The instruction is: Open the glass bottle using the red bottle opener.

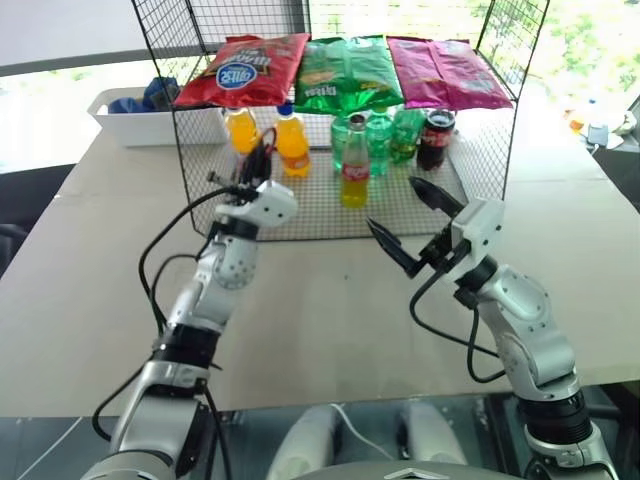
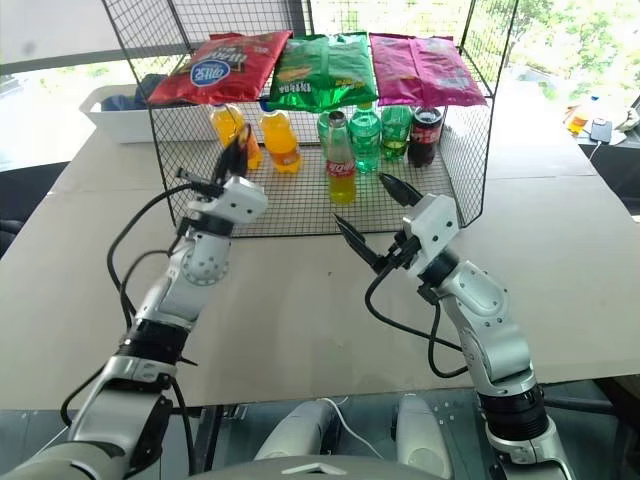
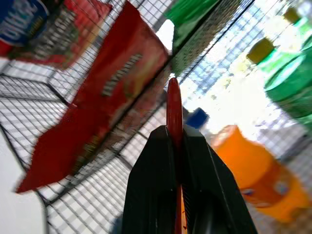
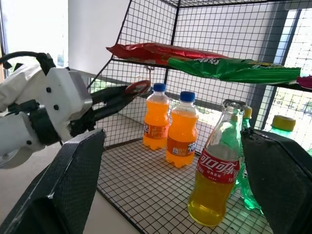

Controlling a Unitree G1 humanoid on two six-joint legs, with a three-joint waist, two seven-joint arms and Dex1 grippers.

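Closest to the camera, the right tool (image 1: 410,225) hangs over the pale table (image 1: 330,310) with its two black fingers spread wide and nothing between them. Just beyond its tips, inside the black wire rack (image 1: 400,205), stands the small clear glass bottle (image 1: 354,165) of yellow-orange drink with a red label band, upright on the mesh floor and capped. Glass that smooth will likely be slippery and breakable, fairly heavy while full; the label band around its middle looks the safest place to clamp. The left tool (image 2: 232,160) is pinched tight on the small flat red bottle opener (image 4: 138,87), whose rounded head sticks out past the fingertips, well apart from the bottle and near two orange plastic bottles (image 4: 169,129) with blue caps. Stiff and thin, the opener should lever well.
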